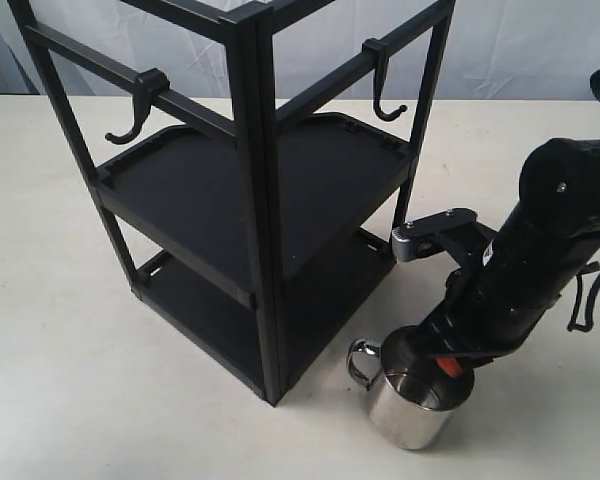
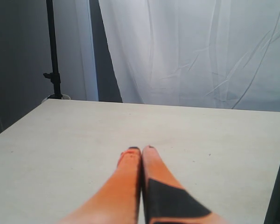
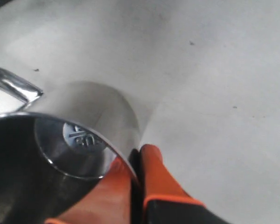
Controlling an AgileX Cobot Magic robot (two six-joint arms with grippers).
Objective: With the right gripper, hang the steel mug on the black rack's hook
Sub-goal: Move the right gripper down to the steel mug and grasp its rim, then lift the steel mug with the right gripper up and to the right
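Mug gripped, hanging not yet done
The right pincer [image 1: 442, 366] is clamped on the steel mug [image 1: 408, 402]'s wall, mug standing on the table [image 1: 100, 400] beside the black rack [image 1: 265, 200]; the hook [image 1: 382, 85] is bare; left pincer [image 2: 141, 151] idles, pressed together

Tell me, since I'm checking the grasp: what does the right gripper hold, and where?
The right gripper pinches the steel mug by its rim wall, one finger inside, one outside, opposite the handle.

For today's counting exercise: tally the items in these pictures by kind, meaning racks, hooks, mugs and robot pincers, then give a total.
Racks: 1 (rack)
Hooks: 2 (left hook, right hook)
Mugs: 1 (mug)
Pincers: 2 (left pincer, right pincer)
Total: 6
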